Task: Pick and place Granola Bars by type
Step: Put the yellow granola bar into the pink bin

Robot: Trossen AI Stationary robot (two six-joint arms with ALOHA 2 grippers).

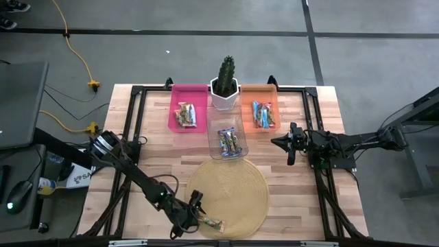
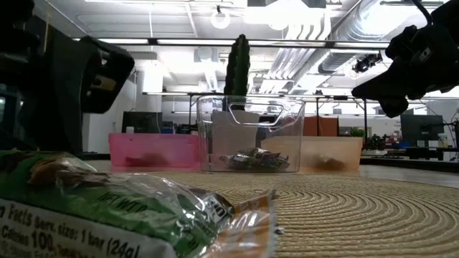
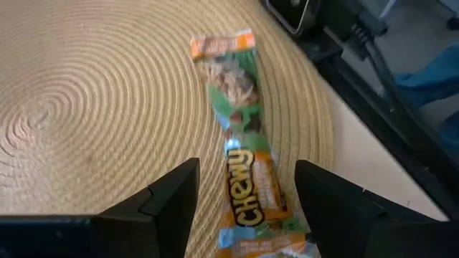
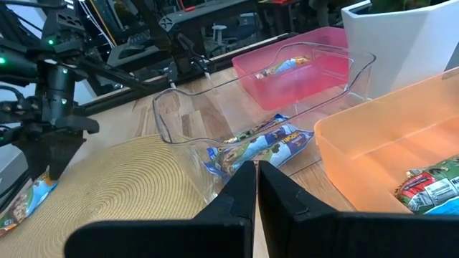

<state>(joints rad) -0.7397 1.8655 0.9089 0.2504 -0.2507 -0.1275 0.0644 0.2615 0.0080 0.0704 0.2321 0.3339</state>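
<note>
One green-and-orange foil-wrapped granola bar (image 1: pixel 212 222) is found at the lower edge of the round woven straw mat (image 1: pixel 236 180), bottom centre of the high view, straddled by the parted fingers of the left gripper (image 1: pixel 197 209), evidently lined up for pickup. Sorted bars are kept by type in the pink plastic bin (image 1: pixel 180 95), clear plastic bin (image 1: pixel 218 134) and orange plastic bin (image 1: pixel 254 94) at upper centre. The right gripper (image 1: pixel 276 141) is parked closed, empty, right of the bins.

Grey concrete floor (image 1: pixel 206 51), yellow cable (image 1: pixel 77 56), ceiling ducts (image 2: pixel 337 25).

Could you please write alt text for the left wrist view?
The left gripper hangs with open jaws astride a green-and-orange Chewy granola bar lying flat on a round woven mat, near its edge beside the wooden table.
</note>
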